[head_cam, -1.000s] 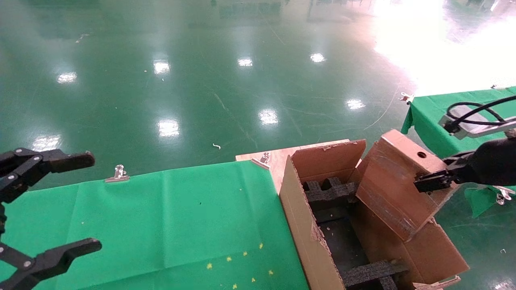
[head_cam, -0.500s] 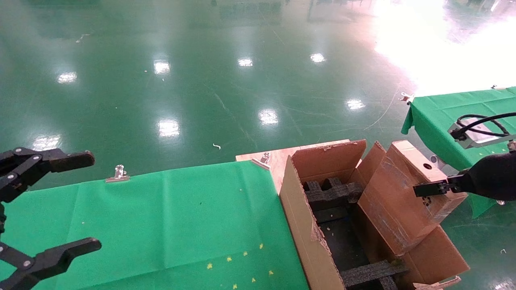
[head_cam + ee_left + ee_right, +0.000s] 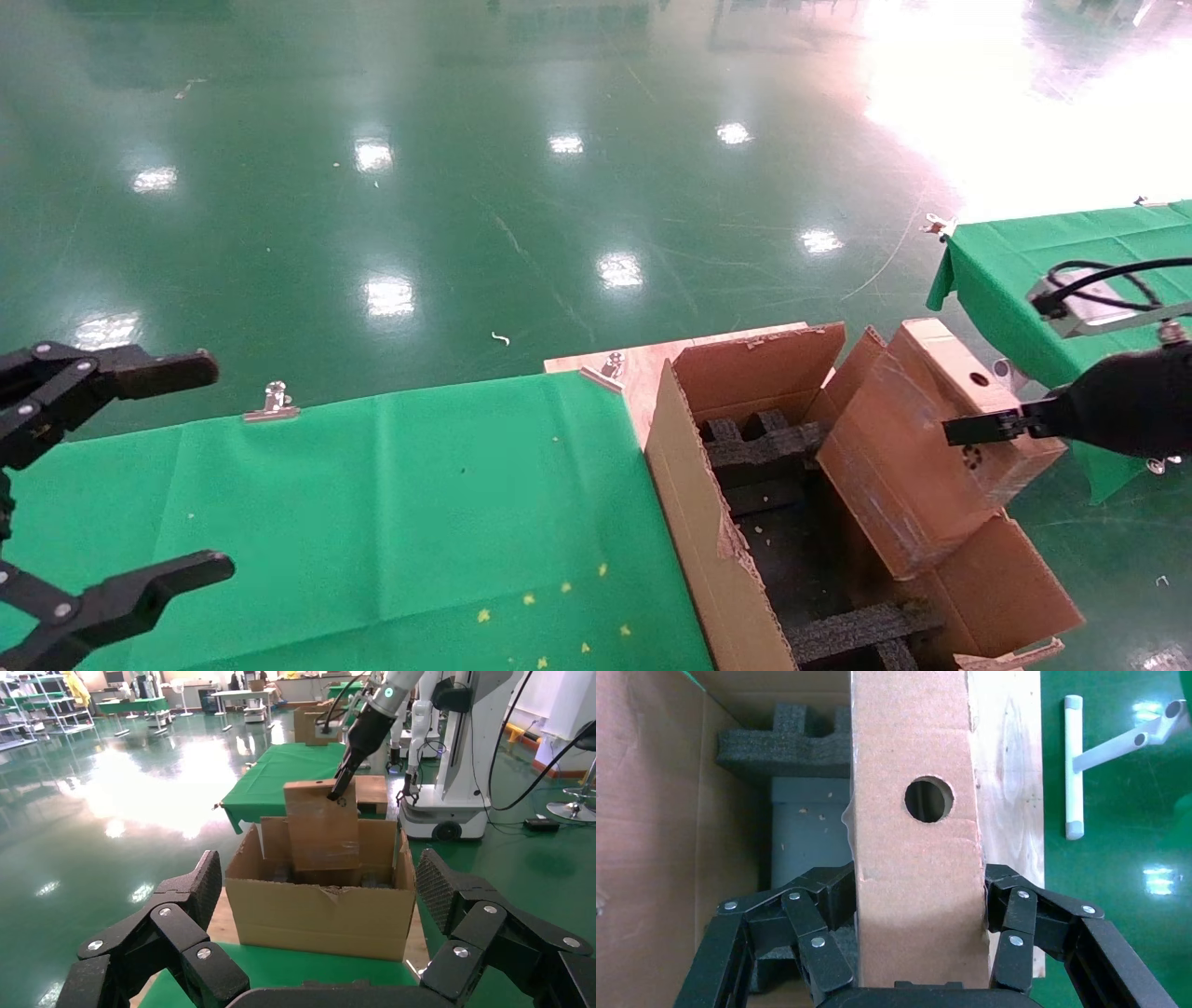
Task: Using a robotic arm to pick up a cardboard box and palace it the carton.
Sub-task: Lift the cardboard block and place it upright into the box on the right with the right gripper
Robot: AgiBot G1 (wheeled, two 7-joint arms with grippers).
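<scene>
The cardboard box [image 3: 917,447] is a scuffed brown oblong with round holes. It hangs tilted over the right side of the carton [image 3: 689,522], and its lower end dips inside between the flaps. My right gripper [image 3: 987,433] is shut on the box's upper end. In the right wrist view the fingers [image 3: 828,903] press both sides of the box [image 3: 916,776] just below a hole. The left wrist view shows the white robotic arm [image 3: 365,734] holding the box [image 3: 323,825] above the carton [image 3: 316,917]. My left gripper [image 3: 186,471] stays open over the green table at far left.
Black foam inserts [image 3: 759,443] sit at both ends inside the carton. The carton stands on a wooden board [image 3: 643,368] beside the green cloth [image 3: 419,503], which is held by metal clips [image 3: 273,403]. A second green table [image 3: 1015,252] stands at right.
The right gripper has lowered the cardboard box deeper between the carton's flaps and shifted it slightly left. The left gripper has not moved.
</scene>
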